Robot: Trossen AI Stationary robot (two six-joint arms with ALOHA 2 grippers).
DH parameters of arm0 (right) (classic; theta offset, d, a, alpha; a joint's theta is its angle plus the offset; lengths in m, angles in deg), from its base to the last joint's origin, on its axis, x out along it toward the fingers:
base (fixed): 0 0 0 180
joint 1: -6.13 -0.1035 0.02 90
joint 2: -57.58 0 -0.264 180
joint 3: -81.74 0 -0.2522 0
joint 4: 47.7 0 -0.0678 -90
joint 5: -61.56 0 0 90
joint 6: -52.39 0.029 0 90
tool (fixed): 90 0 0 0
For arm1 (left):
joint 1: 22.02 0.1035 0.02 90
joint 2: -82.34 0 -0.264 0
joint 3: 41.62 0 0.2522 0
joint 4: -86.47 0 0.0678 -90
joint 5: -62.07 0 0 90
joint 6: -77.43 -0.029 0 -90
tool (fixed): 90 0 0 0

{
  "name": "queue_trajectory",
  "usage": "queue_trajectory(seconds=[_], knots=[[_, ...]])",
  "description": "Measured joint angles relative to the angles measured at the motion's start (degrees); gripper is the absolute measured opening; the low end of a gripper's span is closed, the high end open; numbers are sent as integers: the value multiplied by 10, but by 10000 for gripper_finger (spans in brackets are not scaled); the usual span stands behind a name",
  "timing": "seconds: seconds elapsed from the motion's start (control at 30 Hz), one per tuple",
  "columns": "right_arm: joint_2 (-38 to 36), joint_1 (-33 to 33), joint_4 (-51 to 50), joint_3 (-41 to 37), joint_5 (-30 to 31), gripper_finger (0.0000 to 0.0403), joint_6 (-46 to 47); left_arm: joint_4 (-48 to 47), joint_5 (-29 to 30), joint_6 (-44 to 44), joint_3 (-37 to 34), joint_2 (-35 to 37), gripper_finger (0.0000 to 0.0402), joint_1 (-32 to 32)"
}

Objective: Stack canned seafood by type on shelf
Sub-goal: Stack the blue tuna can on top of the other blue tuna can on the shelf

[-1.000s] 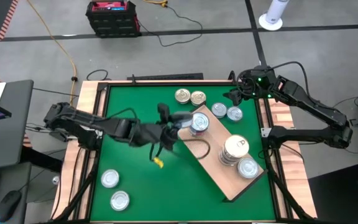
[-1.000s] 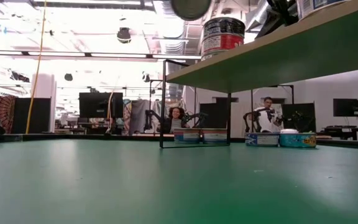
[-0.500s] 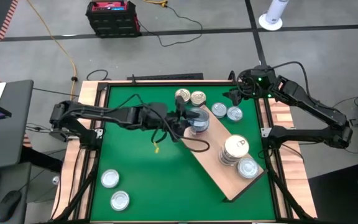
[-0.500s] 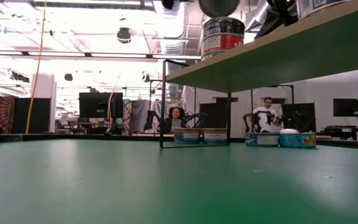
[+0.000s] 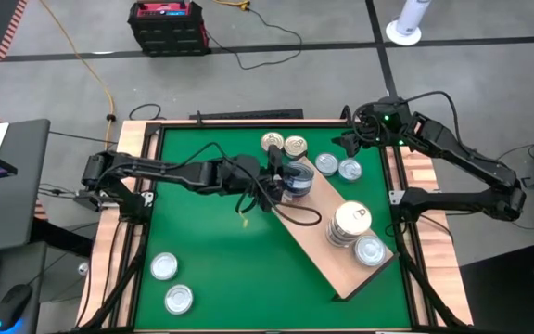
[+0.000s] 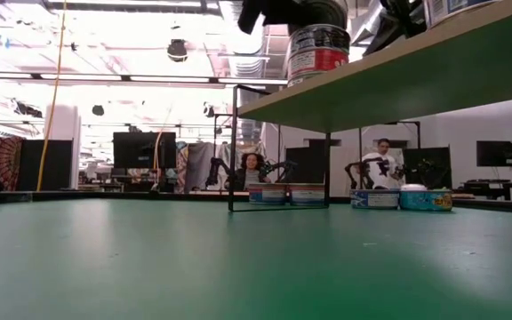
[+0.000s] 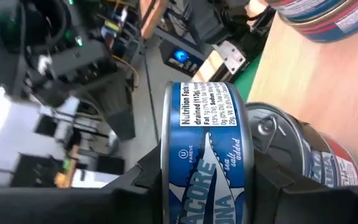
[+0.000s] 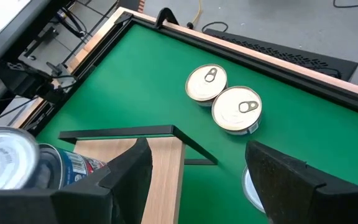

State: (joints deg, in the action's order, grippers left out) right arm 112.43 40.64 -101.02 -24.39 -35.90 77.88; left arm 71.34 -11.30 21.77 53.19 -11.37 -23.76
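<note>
held tin: your left gripper (image 7: 207, 186) clamps a blue-label tuna tin (image 7: 205, 149) by its flat ends, just above the stacked tin (image 7: 291, 155) on the shelf (image 5: 318, 246).
handling: rigid, smooth metal, probably slippery; gripped by the lid and bottom, not the wall.
right gripper (image 8: 194, 171): open, idle near the gold-lid tins (image 8: 222, 96).

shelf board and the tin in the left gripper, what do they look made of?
Shelf: looks like light wood or laminate, matte, pale grain visible; black frame, probably metal. Tin held in the left gripper: likely metal, shiny rim, wrapped in a glossy blue printed label, paper or film, can't tell which.
</note>
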Motion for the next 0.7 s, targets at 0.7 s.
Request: queue_trajectory(seconds=[0.7], knots=[[0,0,12,0,0,281,4,-59,-75,81,43,0,244,13]])
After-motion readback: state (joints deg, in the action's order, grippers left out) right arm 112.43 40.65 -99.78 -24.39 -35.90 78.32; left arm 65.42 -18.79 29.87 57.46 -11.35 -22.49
